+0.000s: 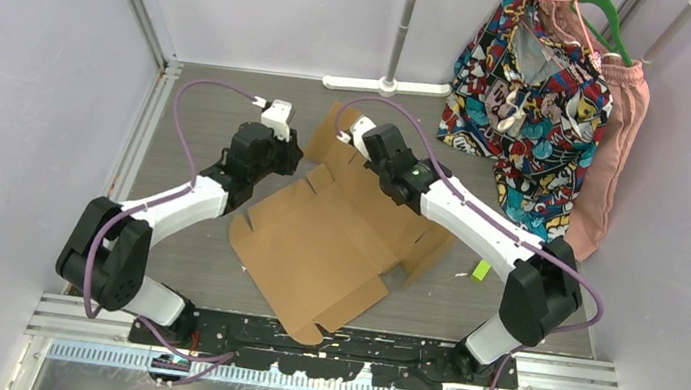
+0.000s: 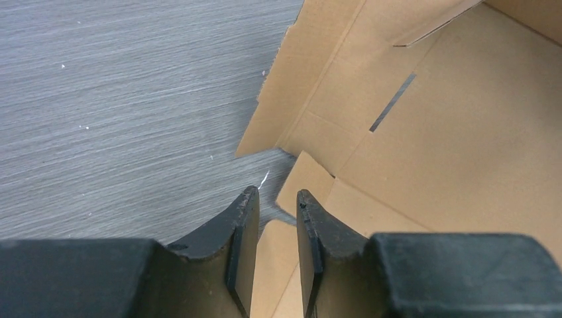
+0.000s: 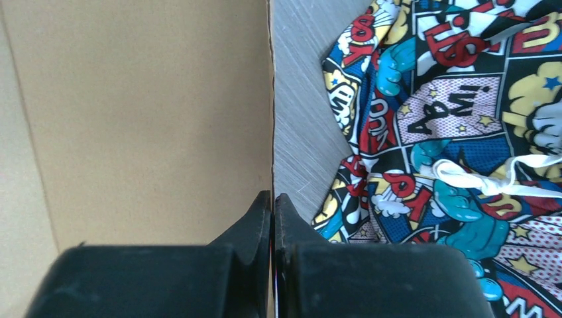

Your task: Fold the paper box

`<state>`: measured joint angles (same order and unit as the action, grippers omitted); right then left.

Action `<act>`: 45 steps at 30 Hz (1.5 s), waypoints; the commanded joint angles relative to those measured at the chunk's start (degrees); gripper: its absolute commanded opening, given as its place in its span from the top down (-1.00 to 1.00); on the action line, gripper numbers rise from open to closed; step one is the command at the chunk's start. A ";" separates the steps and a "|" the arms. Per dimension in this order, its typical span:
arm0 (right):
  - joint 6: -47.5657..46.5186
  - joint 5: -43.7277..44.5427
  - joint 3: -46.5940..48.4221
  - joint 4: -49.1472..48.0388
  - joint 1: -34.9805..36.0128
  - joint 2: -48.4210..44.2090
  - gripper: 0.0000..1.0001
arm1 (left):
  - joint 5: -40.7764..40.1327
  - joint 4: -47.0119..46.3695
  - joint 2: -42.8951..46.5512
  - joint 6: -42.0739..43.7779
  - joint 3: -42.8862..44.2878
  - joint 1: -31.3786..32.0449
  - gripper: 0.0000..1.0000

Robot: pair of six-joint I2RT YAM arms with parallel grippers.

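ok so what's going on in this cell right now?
Two arms are folding the paper box, a brown die-cut cardboard sheet on the table. The right gripper is pinched shut on the edge of a far flap, which looks lifted. The left gripper is slightly open over the sheet's left corner tabs, gripping nothing. Most of the sheet lies flat, unfolded.
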<state>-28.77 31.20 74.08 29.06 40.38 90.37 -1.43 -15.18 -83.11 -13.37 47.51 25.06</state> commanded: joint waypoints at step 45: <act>-3.34 26.46 -11.82 -8.21 12.61 -9.76 0.97 | -2.26 3.11 -16.95 -24.92 1.38 -1.41 0.64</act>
<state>-31.16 55.46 62.83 22.79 52.45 83.83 -4.56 -9.72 -99.79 -37.39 48.58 26.28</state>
